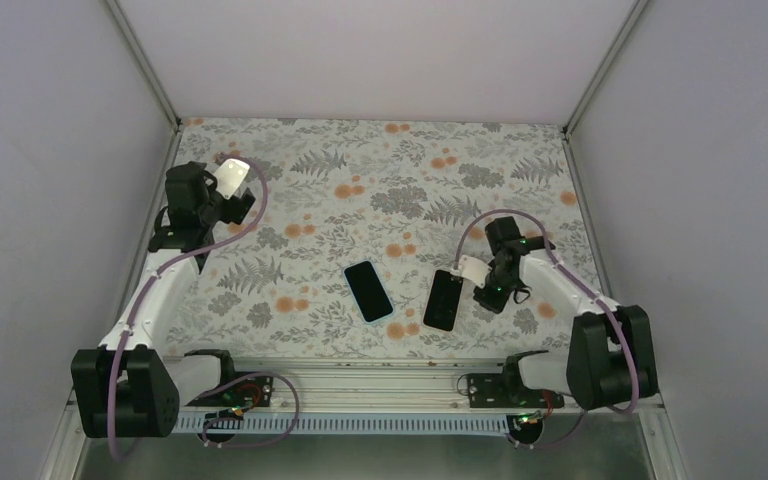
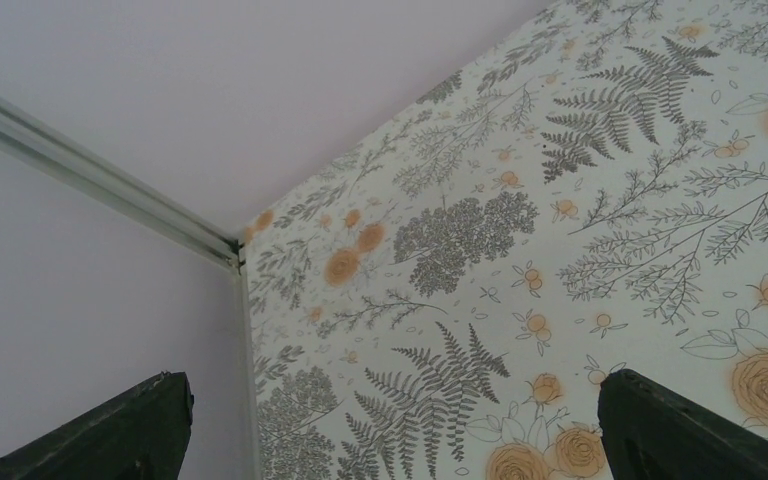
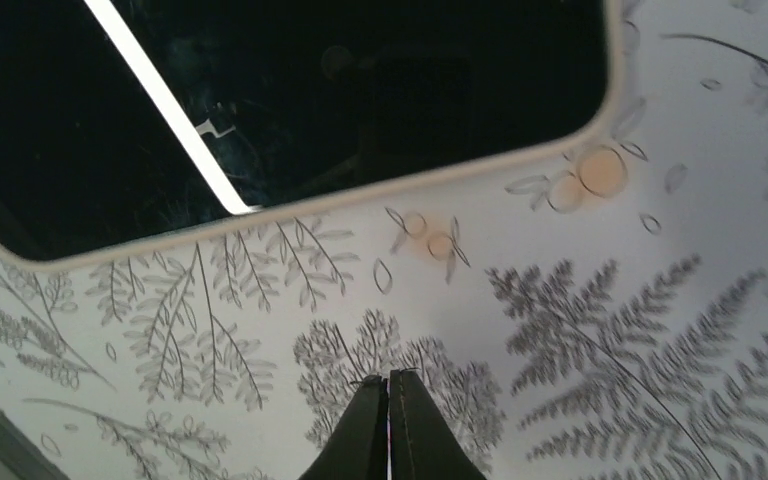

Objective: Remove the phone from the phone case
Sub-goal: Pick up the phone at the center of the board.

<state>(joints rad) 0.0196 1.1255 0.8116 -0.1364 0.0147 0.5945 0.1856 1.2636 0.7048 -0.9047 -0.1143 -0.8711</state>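
**Two slabs apart, both claws empty**

Two dark slabs lie apart by the middle of the table's (image 1: 290, 150) near edge: a blue-rimmed slab (image 1: 368, 290) and a darker slab (image 1: 443, 299). I cannot tell which is the phone. Both are likely stiff, slick and fragile, so pinch the long edges. The right gripper (image 3: 389, 385) is pinched shut on nothing beside the darker slab. The left gripper (image 2: 392, 380) gapes empty at the far-left corner. The floral surface is flat, and pale walls (image 1: 380, 50) stand close.

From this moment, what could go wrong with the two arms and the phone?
1. The right gripper is shut on nothing, close to the phone. If it moves in like this, it may only push the phone across the cloth.
2. The left gripper hangs open at the far corner, so nothing would steady the phone if it slides.
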